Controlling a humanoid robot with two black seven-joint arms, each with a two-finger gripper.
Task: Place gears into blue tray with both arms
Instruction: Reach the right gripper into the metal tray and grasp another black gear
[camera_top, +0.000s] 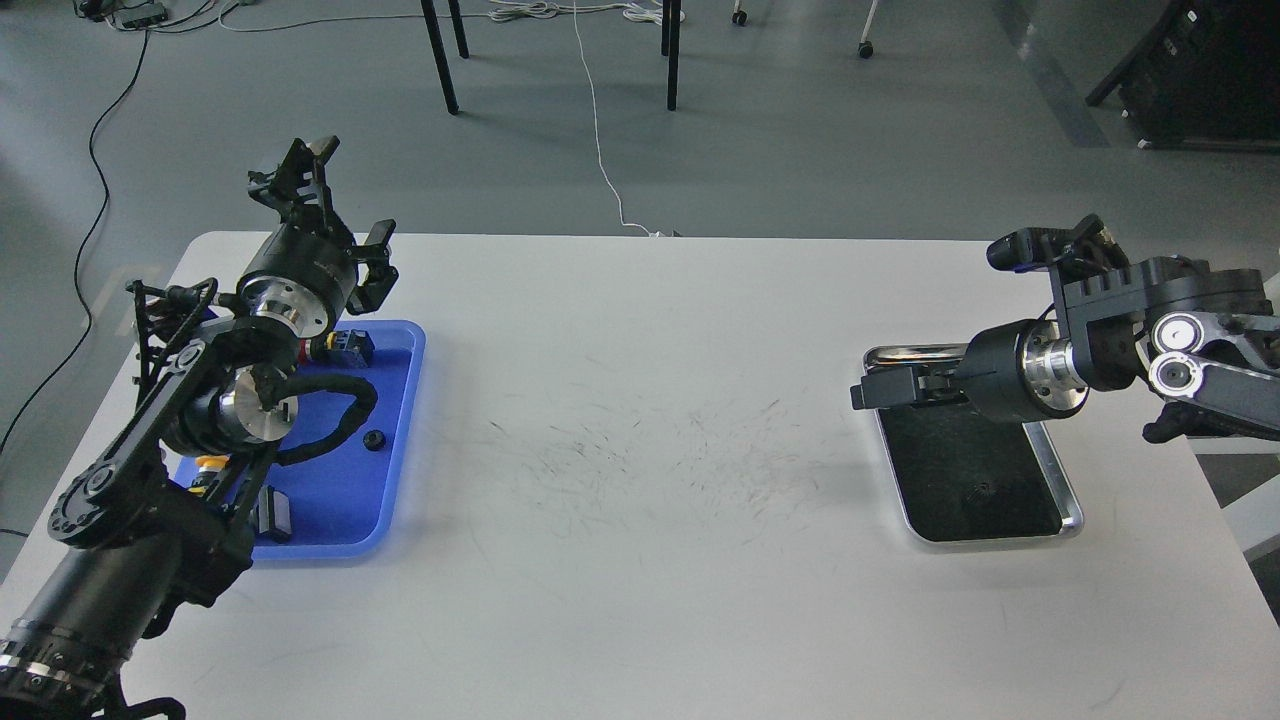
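Observation:
One small black gear (375, 440) lies inside the blue tray (340, 495) at the table's left. A second gear (985, 489) rests on the dark floor of the steel tray (1062, 470) at the right. My left gripper (338, 210) is raised above the blue tray's far end, open, with nothing between its fingers. My right gripper (868, 390) points left, low over the steel tray's far left corner, well back from the gear there. It is seen side-on, so its fingers cannot be told apart. My left arm hides part of the blue tray.
Push-button switches share the blue tray: a yellow-capped one (208, 465), a dark one (350, 346) at the far end, a black one (276, 514) near the front. Scuffed white table (640, 450) lies between the trays. Chair legs and cables are on the floor beyond.

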